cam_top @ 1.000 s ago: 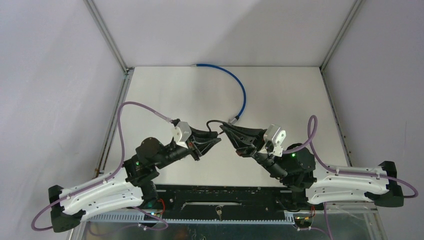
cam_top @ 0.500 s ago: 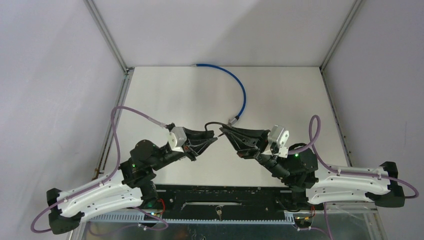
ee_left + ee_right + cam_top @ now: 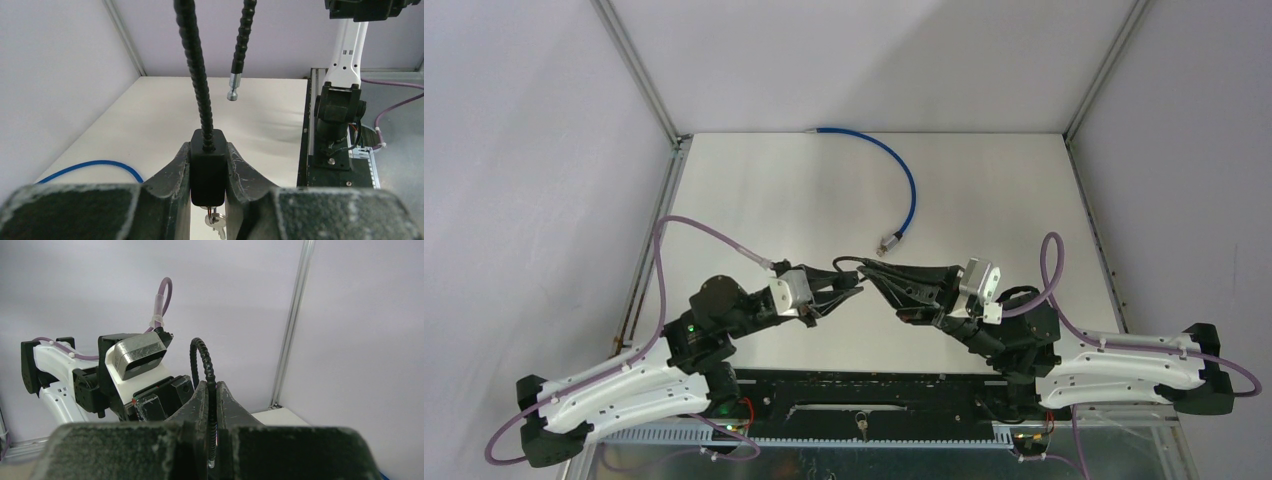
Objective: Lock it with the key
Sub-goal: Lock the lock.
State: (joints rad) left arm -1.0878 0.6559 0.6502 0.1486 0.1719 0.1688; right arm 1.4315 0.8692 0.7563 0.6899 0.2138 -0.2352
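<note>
Lock body (image 3: 208,170) sits clamped in the left jaws, keys (image 3: 216,222) hanging beneath it. Right jaws pinch its black cable (image 3: 206,365) close beside it.

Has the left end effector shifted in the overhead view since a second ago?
Yes. The left end effector, clamped on the black lock body, has drawn back toward the near side, farther from the blue cable's metal tip.
</note>
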